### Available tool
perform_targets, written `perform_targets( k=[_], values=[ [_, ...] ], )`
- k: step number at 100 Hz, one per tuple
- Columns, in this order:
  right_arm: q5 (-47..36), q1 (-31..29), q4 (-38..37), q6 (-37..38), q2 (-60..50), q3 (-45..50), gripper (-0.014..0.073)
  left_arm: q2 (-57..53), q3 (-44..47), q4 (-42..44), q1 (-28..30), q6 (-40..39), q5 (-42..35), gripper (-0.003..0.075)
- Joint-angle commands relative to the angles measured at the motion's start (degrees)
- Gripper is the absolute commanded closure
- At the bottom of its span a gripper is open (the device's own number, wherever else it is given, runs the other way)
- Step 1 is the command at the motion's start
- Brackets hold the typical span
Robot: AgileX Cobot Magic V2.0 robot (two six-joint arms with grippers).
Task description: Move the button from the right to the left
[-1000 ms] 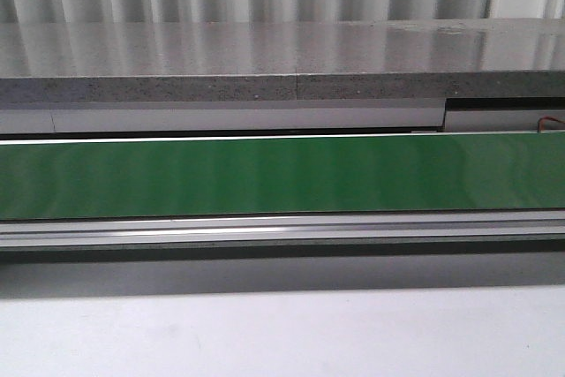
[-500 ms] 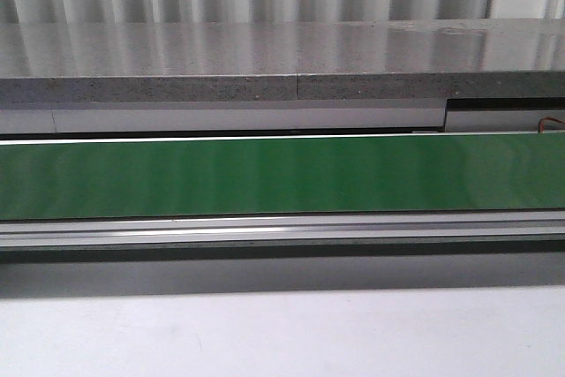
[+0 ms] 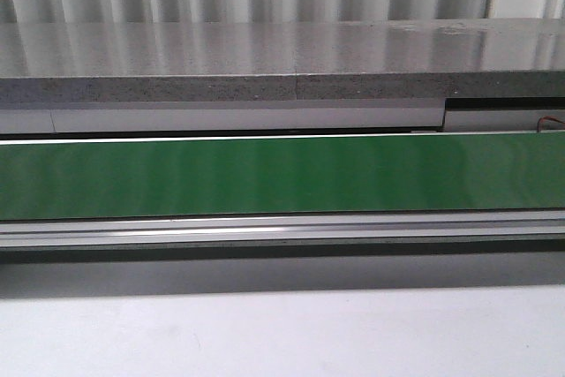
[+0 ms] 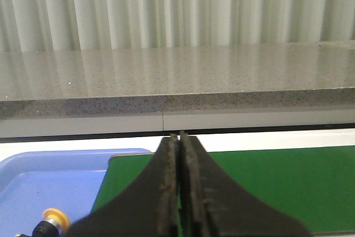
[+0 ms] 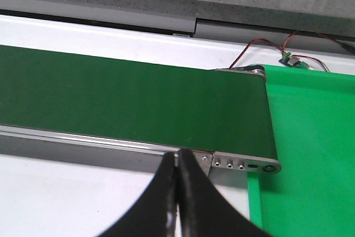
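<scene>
**Button sits in the blue tray at the belt's left end, both grippers clenched on nothing**

Over on the left, the left wrist camera catches the button low in the corner of its picture. Only part of it shows: a round yellow-orange cap with a black collar just behind it, lying on its side with the cap pointing up and away. The body behind the collar is cut off by the edge and cannot be made out. It lies inside a blue tray, and that tray stands just beside the end of the green conveyor belt.

The left gripper hangs to the right of the edge where tray meets belt, its two dark fingers pressed flat together, nothing between them. It is apart from the button.

In the front view the belt runs right across the frame, with a silver rail along its near side and a grey speckled counter behind. No arm shows here.

On the right, the right gripper is clenched too, fingers closed on air, poised above the near rail close to the belt's right end. Past that end lies a bright green mat, and red and black wires run to a small circuit board at the back.
</scene>
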Motion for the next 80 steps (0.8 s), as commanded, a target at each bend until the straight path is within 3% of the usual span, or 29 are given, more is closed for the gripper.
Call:
perform_targets(
  k=[1,64,80],
  values=[
    [-4.3,0.0,-0.3,-0.3,0.5,-1.5,0.0660,-2.0,1.5,-0.6,-0.5,-0.5,-5.1,0.0740],
    [-4.4,0.0,-0.3,-0.3,0.5,-1.5,0.0660,-2.0,1.5,-0.6,-0.5,-0.5,-5.1,0.0740],
    [-7.9,0.1,-0.3,-0.3,0.5,-0.3,0.0660,-2.0,1.5,-0.6,-0.5,-0.5,-5.1,0.0740]
  ],
)
